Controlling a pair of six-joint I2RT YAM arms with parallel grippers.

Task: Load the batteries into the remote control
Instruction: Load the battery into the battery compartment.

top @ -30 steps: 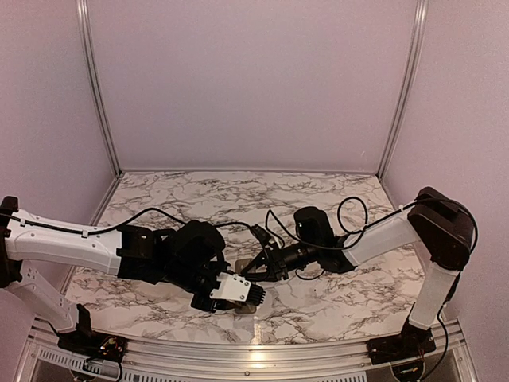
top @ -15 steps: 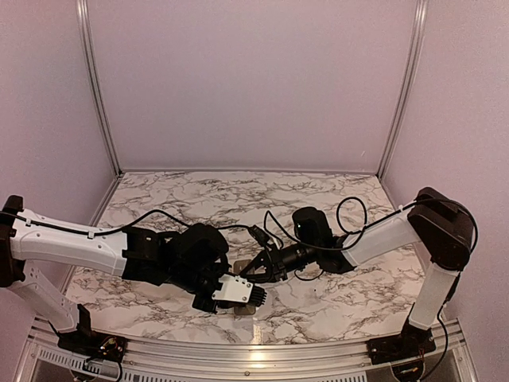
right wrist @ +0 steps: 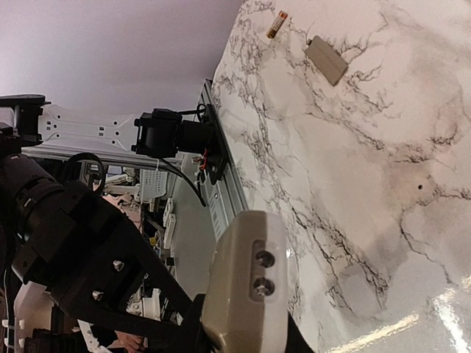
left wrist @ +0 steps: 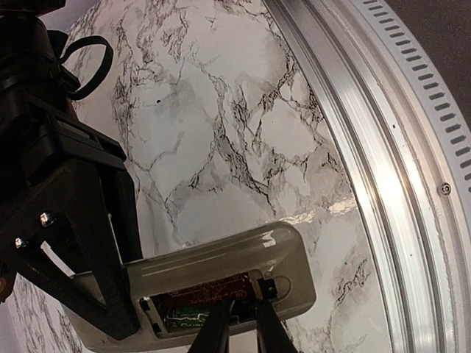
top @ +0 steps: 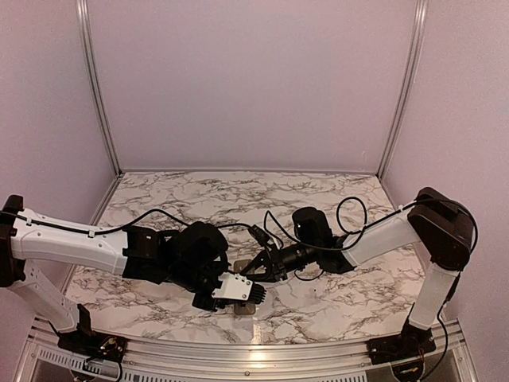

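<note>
Since a second ago my left arm has edged toward frame centre and my right end effector (top: 261, 270) has crept left to meet it; the remote (top: 237, 288) has hardly shifted. It sits low centre in the top view, held above the bench (top: 334, 199) and pinched at one end by my right end effector.

In the left wrist view its grey-beige back faces the camera. The open recess (left wrist: 210, 303) at the bottom of that frame shows red and green inside; I cannot tell what that is. My left fingertips reach into the recess, nearly together. Whether they pinch anything I cannot tell.

To do this well, I judge the right grip should hold firm and level while the left tips press gently straight along the recess, so nothing springs out.

Count: one remote, two end effectors, one loose battery (right wrist: 277, 24) at the top of the right wrist view, and one flat grey cover (right wrist: 326, 60) just beside it.
</note>
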